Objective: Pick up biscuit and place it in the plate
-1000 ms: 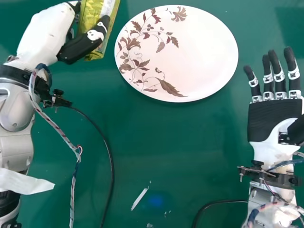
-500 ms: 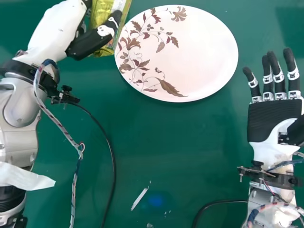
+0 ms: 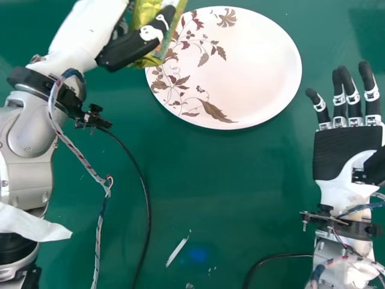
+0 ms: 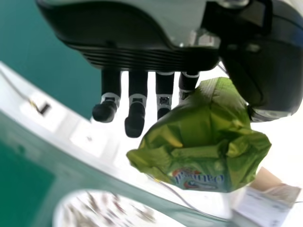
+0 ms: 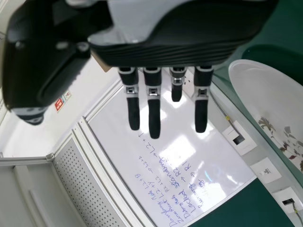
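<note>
While the left robot hand (image 3: 129, 49) clamps the green biscuit packet (image 4: 203, 137) between thumb and fingers, I see it overlapping the left edge of the floral plate (image 3: 252, 72); further along, the right robot hand (image 3: 344, 155) has its straight fingers apart.

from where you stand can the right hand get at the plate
Likely yes: the open right hand is just right of the plate, with green table between them, and the left hand with the biscuit packet is at the plate's left.
</note>
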